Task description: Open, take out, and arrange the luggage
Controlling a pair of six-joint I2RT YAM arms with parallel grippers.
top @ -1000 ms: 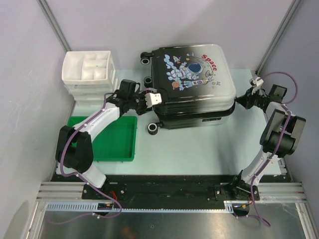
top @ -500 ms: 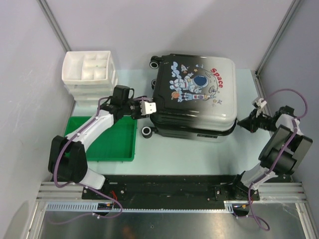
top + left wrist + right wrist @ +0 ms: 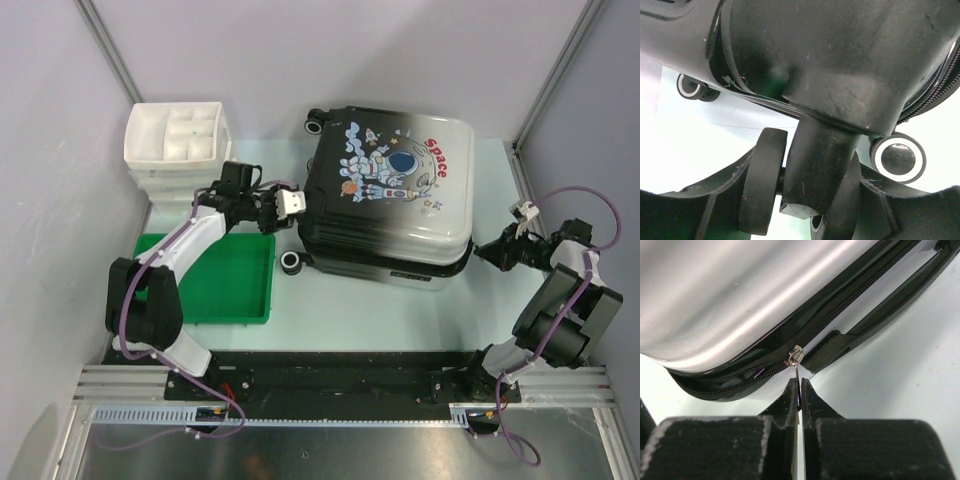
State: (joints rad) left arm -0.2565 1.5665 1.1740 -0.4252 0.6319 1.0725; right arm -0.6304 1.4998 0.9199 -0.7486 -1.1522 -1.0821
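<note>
1. The luggage point(image 3: 390, 190) lies flat on the desk point(image 3: 400, 310), astronaut side up, shell closed, wheels pointing towards my left arm.
2. My left fingers point(image 3: 292, 203) are partly spread around a caster wheel point(image 3: 762, 187) on that wheel end, one finger against each side.
3. My right fingers point(image 3: 485, 251) are pinched narrow on the zip pull point(image 3: 796, 357) at the opposite end.
4. A green tray point(image 3: 225, 285) lies under my left arm, and a white drawer box point(image 3: 180, 140) stands beyond it.
</note>
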